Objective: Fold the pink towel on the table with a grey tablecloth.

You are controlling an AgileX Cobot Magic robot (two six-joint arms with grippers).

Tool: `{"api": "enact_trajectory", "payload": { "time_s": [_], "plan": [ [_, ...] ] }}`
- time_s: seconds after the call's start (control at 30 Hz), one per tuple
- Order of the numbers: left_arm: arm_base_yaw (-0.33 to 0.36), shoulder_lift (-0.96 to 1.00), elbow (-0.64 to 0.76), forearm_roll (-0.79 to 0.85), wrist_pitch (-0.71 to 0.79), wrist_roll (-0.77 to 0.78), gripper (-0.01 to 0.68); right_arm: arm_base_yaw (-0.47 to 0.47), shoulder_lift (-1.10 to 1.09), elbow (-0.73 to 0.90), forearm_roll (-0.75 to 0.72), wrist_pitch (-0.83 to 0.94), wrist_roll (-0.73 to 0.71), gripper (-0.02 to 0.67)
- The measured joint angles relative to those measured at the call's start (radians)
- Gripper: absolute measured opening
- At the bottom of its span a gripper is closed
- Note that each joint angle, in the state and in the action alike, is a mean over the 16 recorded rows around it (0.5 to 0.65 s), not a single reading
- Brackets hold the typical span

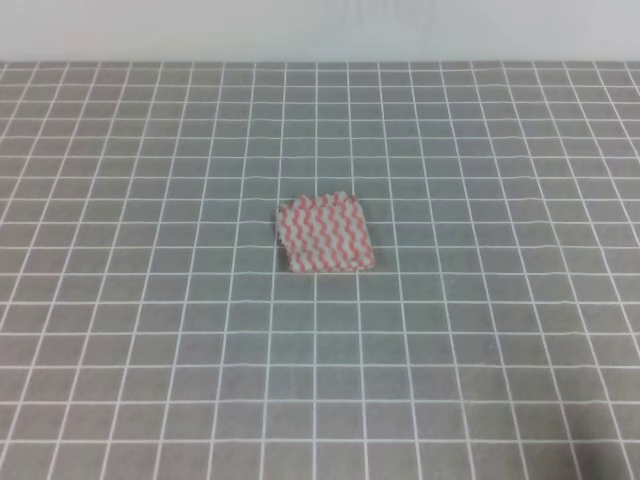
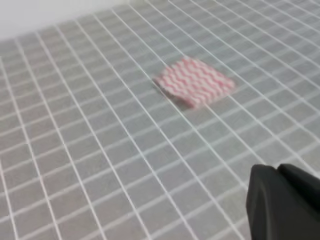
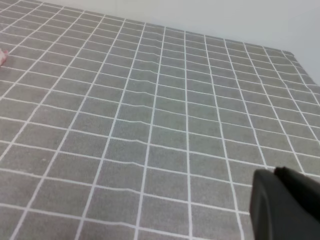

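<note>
The pink towel (image 1: 325, 234) lies as a small, compact square with pink-and-white zigzag stripes in the middle of the table with a grey tablecloth (image 1: 480, 330). No arm or gripper shows in the exterior high view. The left wrist view has the towel (image 2: 195, 81) well ahead, and only a black part of my left gripper (image 2: 285, 205) in the bottom right corner. In the right wrist view a pink sliver of the towel (image 3: 2, 56) touches the left edge, and a black part of my right gripper (image 3: 285, 205) sits bottom right. Neither gripper's jaws can be made out.
The gridded grey cloth (image 3: 165, 125) runs in every direction around the towel. A pale wall (image 1: 320, 30) stands behind the table's far edge. The cloth's right edge shows at the far right of the right wrist view.
</note>
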Motion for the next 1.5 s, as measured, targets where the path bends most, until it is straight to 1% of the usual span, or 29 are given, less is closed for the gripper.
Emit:
{"api": "enact_trajectory", "payload": {
  "time_s": [0.13,0.23,0.3,0.47,0.63,0.77,0.9,1.23,1.5],
  "plan": [
    [0.025,-0.054,0.073,0.02,-0.138,-0.026,-0.002,0.0,0.003,-0.002,0.0,0.0,0.0,-0.015],
    [0.072,-0.111,0.147,0.025,-0.251,-0.055,-0.002,0.0,0.006,0.0,0.0,0.001,0.0,-0.016],
    [0.111,-0.152,0.202,0.023,-0.324,-0.076,-0.002,0.0,0.007,0.002,0.0,0.002,0.0,-0.016],
    [0.24,-0.245,0.348,0.005,-0.475,-0.11,-0.002,0.001,0.01,0.005,-0.001,0.004,0.001,-0.016],
    [0.358,-0.29,0.458,-0.017,-0.505,-0.132,-0.002,0.001,0.01,0.005,0.0,0.008,0.001,-0.016],
    [0.413,-0.299,0.517,-0.01,-0.489,-0.138,-0.002,0.001,0.008,0.002,0.001,0.01,0.001,-0.016],
    [0.436,-0.3,0.556,0.008,-0.455,-0.135,-0.002,0.001,0.009,0.005,0.002,0.006,0.001,-0.016],
    [0.438,-0.299,0.577,0.046,-0.37,-0.127,-0.002,0.001,0.012,0.009,0.003,-0.002,0.001,-0.016],
    [0.438,-0.298,0.576,0.046,-0.36,-0.125,-0.002,0.001,0.011,0.007,0.004,-0.004,0.0,-0.016]
  ]
}}
